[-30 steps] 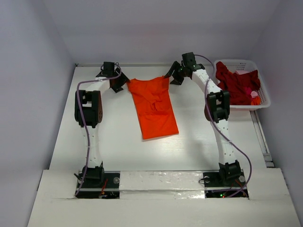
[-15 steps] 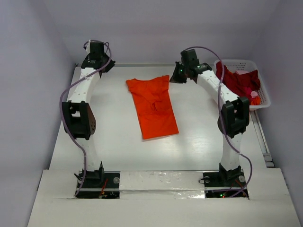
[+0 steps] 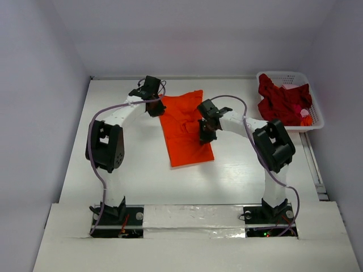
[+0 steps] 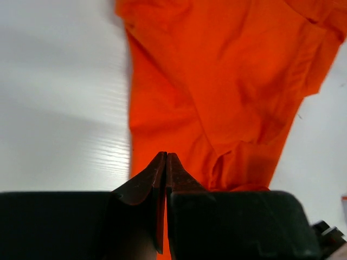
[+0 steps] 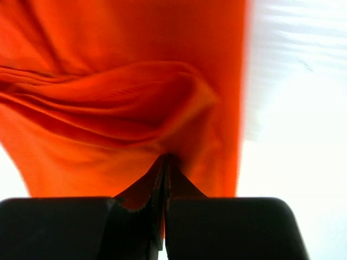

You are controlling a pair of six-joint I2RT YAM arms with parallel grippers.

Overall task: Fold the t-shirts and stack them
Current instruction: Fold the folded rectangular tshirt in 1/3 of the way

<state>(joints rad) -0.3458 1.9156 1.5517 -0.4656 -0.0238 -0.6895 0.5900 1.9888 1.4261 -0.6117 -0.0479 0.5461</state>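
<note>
The orange t-shirt [image 3: 184, 139] lies flat mid-table, folded into a long strip with a crease ridge across its middle. My left gripper [image 3: 154, 109] is shut, its tips [image 4: 165, 156] low over the shirt's far left part [image 4: 227, 81]. My right gripper [image 3: 205, 137] is shut too, its tips [image 5: 165, 157] against the puckered fold near the shirt's right edge [image 5: 108, 81]. I see no cloth clamped between either pair of jaws. The crimson t-shirt [image 3: 281, 102] sits bunched in the basket.
A white lattice basket [image 3: 286, 74] stands at the far right corner, with a small pink and orange item [image 3: 305, 116] beside the crimson cloth. White walls close the table's far and side edges. Bare table [image 3: 130, 164] lies left of and in front of the orange shirt.
Both arms swung in from the far edge onto the orange shirt: the left to its far left part, the right to its right edge. Both jaws went from open to shut.
</note>
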